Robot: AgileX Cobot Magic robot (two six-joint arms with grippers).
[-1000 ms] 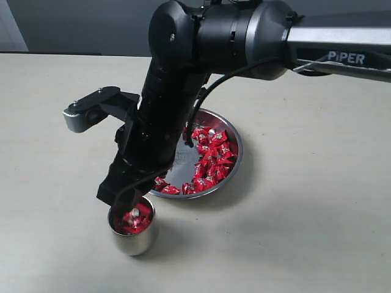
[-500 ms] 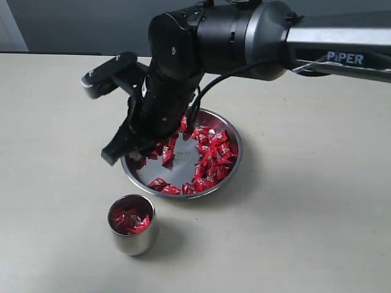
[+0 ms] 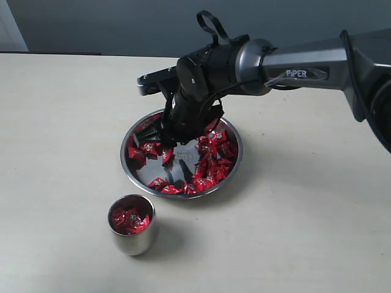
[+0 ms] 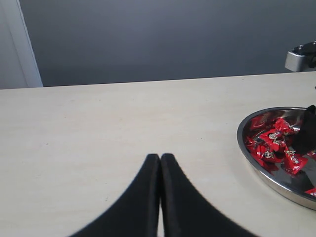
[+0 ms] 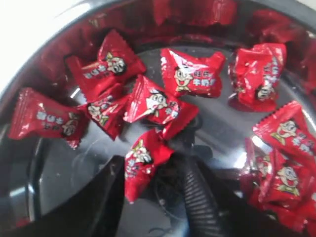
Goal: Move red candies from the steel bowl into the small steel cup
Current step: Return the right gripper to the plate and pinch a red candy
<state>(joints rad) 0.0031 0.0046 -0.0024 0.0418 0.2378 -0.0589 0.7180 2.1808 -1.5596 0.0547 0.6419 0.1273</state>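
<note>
The steel bowl [image 3: 239, 148] sits mid-table with many red candies [image 3: 211, 156] in it, mostly along its right and left sides. My right gripper [image 3: 160, 138] is above the bowl, a little left of its middle. In the right wrist view the right gripper [image 5: 150, 165] stands open, its ribbed fingers [image 5: 197, 197] above one red candy [image 5: 142, 162] lying on the bowl floor. The small steel cup [image 3: 134, 239] stands in front of the bowl and holds several red candies [image 3: 129, 218]. My left gripper [image 4: 160, 158] is shut and empty, over bare table left of the bowl [image 4: 256, 162].
The right arm [image 3: 293, 67] reaches in from the right, above the bowl's far side. Beige tabletop [image 3: 305, 232] surrounds bowl and cup. A grey wall [image 4: 163, 39] runs behind the table's far edge.
The right gripper left its place over the cup, rose, swung back to the bowl and came down toward the candies. The cup holds candies and has not moved.
</note>
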